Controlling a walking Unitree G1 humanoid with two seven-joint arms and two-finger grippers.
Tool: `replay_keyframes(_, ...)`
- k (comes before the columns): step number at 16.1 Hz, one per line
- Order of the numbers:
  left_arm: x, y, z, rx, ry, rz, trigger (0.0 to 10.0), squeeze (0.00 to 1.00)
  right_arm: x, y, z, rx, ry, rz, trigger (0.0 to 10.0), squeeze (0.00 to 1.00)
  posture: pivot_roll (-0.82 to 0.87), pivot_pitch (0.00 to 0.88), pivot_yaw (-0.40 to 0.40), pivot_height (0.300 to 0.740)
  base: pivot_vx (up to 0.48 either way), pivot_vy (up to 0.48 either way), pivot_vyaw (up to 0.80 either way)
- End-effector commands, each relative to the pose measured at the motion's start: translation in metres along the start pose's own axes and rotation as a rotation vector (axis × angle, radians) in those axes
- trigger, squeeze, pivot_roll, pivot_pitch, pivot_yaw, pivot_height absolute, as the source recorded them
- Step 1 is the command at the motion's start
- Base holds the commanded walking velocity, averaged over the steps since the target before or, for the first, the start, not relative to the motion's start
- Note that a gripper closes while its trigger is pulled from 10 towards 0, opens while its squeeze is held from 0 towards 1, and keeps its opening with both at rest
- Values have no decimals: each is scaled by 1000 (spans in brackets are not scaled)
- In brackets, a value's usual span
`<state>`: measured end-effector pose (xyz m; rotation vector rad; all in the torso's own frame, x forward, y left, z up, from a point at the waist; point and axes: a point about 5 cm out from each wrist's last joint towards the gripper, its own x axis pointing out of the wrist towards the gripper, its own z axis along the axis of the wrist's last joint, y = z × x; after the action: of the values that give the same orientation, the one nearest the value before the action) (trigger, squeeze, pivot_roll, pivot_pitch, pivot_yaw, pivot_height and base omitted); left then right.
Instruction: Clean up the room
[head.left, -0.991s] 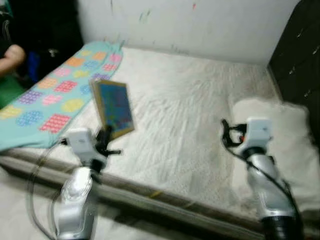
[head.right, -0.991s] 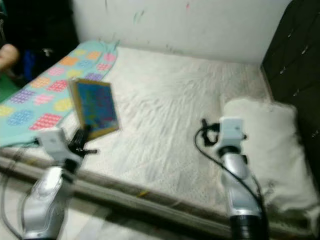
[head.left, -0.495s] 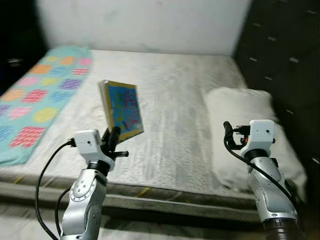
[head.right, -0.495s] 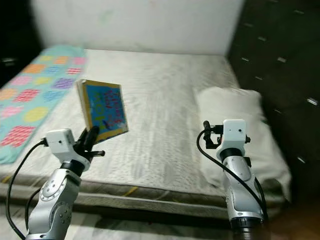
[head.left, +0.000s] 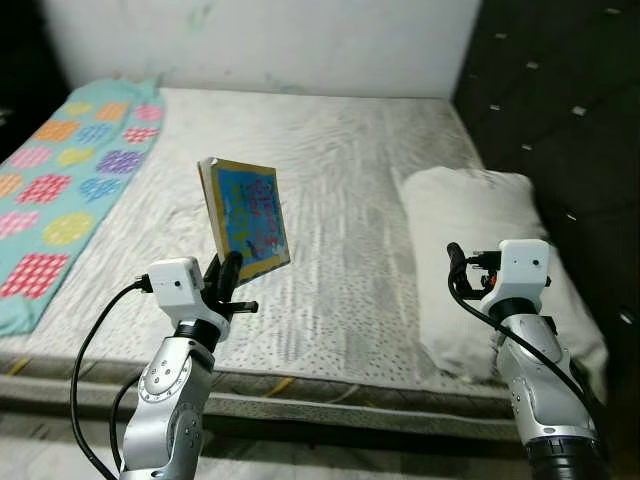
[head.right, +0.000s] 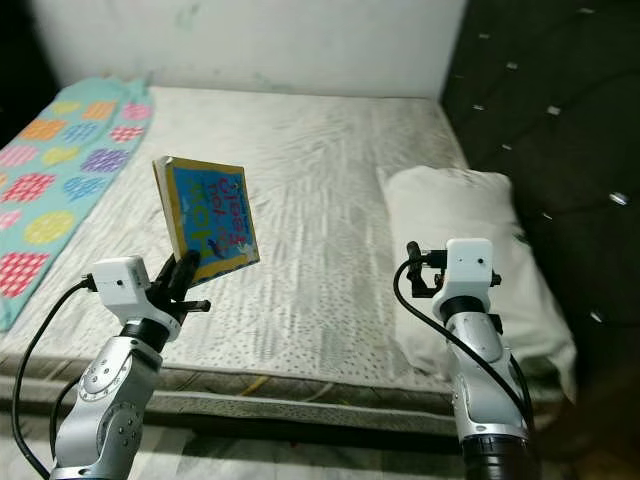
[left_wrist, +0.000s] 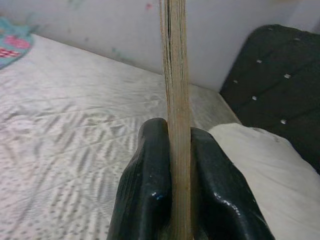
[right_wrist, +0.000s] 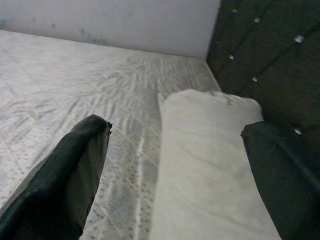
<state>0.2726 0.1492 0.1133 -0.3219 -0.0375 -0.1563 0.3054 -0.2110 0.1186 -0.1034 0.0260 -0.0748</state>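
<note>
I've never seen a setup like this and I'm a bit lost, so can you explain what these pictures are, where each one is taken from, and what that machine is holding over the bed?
It's a humanoid robot with two silver arms, tidying a room. The two wide pictures come from cameras on its head, looking down at a bed; the other two look along each wrist's black fingers. The left gripper is shut on a colourful book, held upright above the mattress; its wrist view sees the book edge-on. The right gripper is open and holds nothing, hovering by a white pillow. A patterned teal blanket lies on the robot's left.
</note>
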Motion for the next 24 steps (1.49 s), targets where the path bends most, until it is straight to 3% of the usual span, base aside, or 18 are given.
replay_keyframes(1,2,-5,14,8,-65,-28,10000,0,1,-2,4,-3,-5,-1,10000,0,-125,0,15,740,281,0,-613)
replay_keyframes(8,3,-5,12,10,-57,-31,10000,0,1,-2,3,-3,-5,-7,10000,0,-126,0,16,740,274,0,-227)
replay_keyframes(18,3,-4,9,18,-37,-20,10000,0,0,-3,3,-6,3,-9,10000,0,-126,0,17,740,0,0,0)
replay_keyframes(24,2,-5,9,19,-41,-25,10000,0,0,-3,3,-10,0,-3,10000,0,-126,0,18,740,0,0,-800)
